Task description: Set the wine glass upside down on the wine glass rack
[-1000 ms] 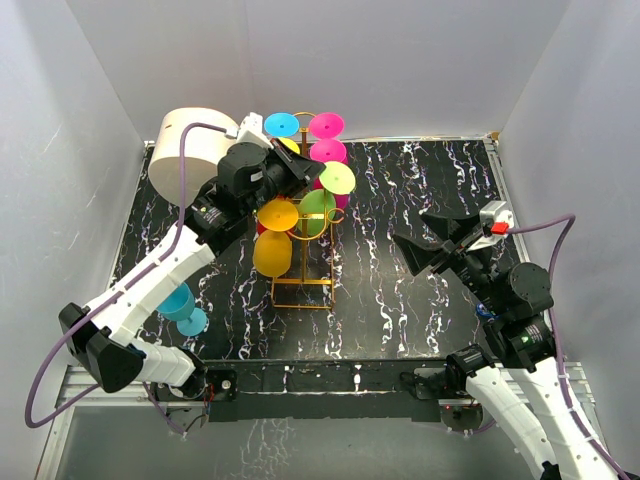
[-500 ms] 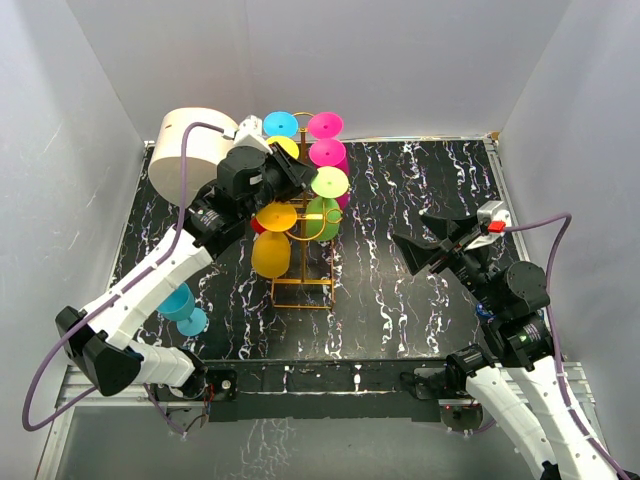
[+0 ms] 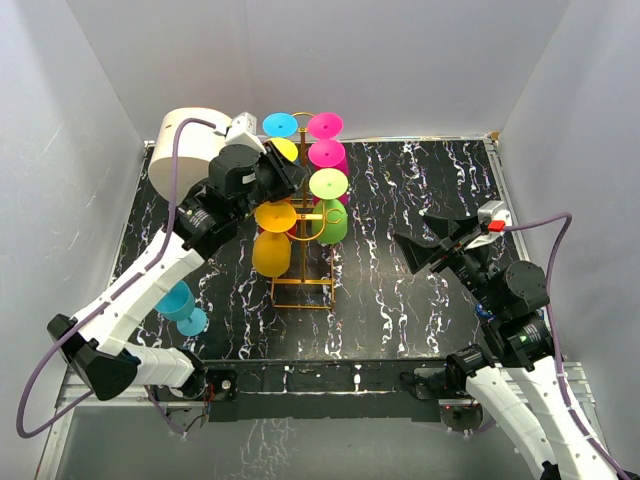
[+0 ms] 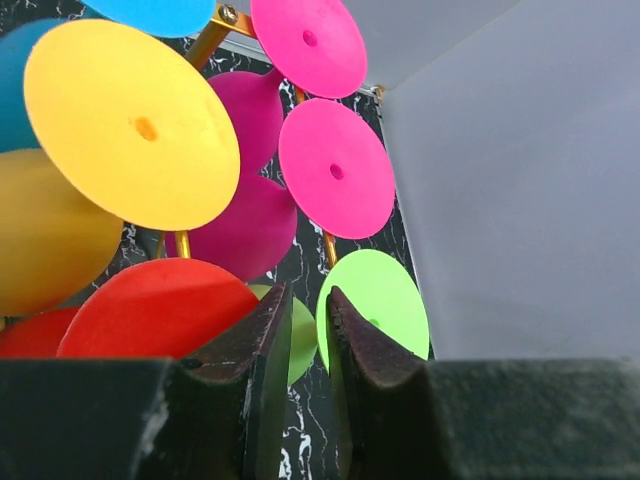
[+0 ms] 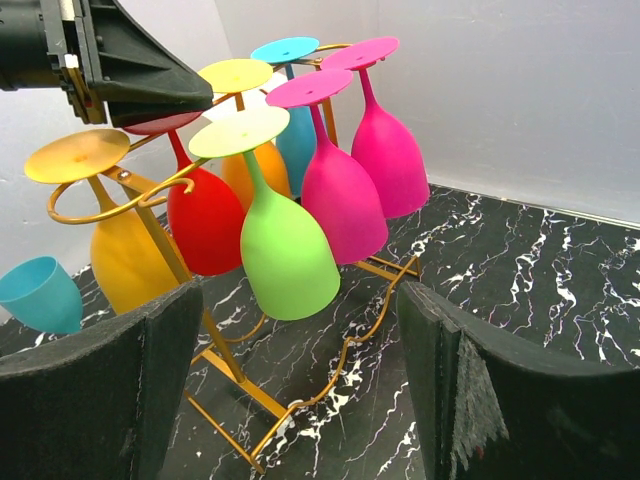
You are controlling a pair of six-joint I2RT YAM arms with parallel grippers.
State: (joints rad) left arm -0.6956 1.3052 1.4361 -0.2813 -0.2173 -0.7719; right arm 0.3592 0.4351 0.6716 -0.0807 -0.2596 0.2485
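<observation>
The golden wire wine glass rack [image 3: 301, 284] stands mid-table with several coloured glasses hanging upside down on it. A green wine glass [image 3: 332, 222] hangs bowl-down from a right-side hook, its round foot [image 4: 378, 300] on top. My left gripper [image 3: 289, 168] hovers at the rack's upper left, just behind that foot. Its jaws stand a narrow gap apart, and nothing lies between the fingertips [image 4: 281, 300]. My right gripper [image 3: 425, 250] is open and empty to the right of the rack, facing the green wine glass [image 5: 285, 250]. The wine glass rack [image 5: 345, 345] shows whole in the right wrist view.
A teal glass [image 3: 181, 306] stands upright on the table at the left, beside my left arm. A cream cylinder [image 3: 190, 150] sits at the back left. Yellow [image 3: 272, 250], red [image 5: 205, 215] and magenta [image 3: 327, 152] glasses fill other hooks. White walls enclose the table.
My left gripper has opened slightly and drawn back to the left. The green glass is let go and hangs lower and steadier on the rack. The right arm is still.
</observation>
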